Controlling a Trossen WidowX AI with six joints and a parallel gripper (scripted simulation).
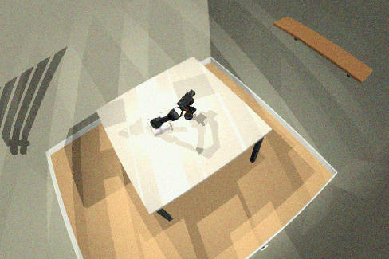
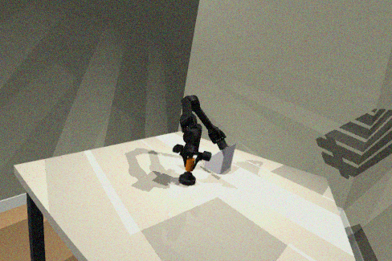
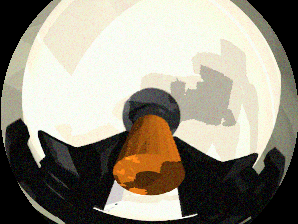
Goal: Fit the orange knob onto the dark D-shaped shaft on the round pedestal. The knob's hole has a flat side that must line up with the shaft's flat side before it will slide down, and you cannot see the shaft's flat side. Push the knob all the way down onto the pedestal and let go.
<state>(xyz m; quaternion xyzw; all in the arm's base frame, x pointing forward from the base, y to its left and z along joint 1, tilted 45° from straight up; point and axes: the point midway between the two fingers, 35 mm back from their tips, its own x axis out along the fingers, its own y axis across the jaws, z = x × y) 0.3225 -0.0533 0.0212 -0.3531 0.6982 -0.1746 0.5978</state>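
The orange knob [image 2: 189, 165] [image 3: 150, 145] is held upright between the fingers of my gripper, which is shut on it. The gripper [image 2: 189, 162] [image 3: 152, 138] hangs over the dark round pedestal [image 2: 187, 179] [image 3: 152, 95]. In the exterior view the knob's lower end is just above the pedestal's wide base, roughly over its middle. In the wrist view the knob's far end overlaps the pedestal. The shaft cannot be made out, so I cannot tell whether the knob touches it or sits over its tip. The shaft's flat side and the knob's hole are hidden.
The pale table [image 1: 183, 174] [image 2: 100, 216] carries the pedestal and the arm. The arm's light base block [image 1: 161, 130] [image 2: 221, 161] stands behind the pedestal in the exterior view. Shadows of the arm fall on the table beside the pedestal. A wooden shelf [image 1: 324, 49] is on the wall.
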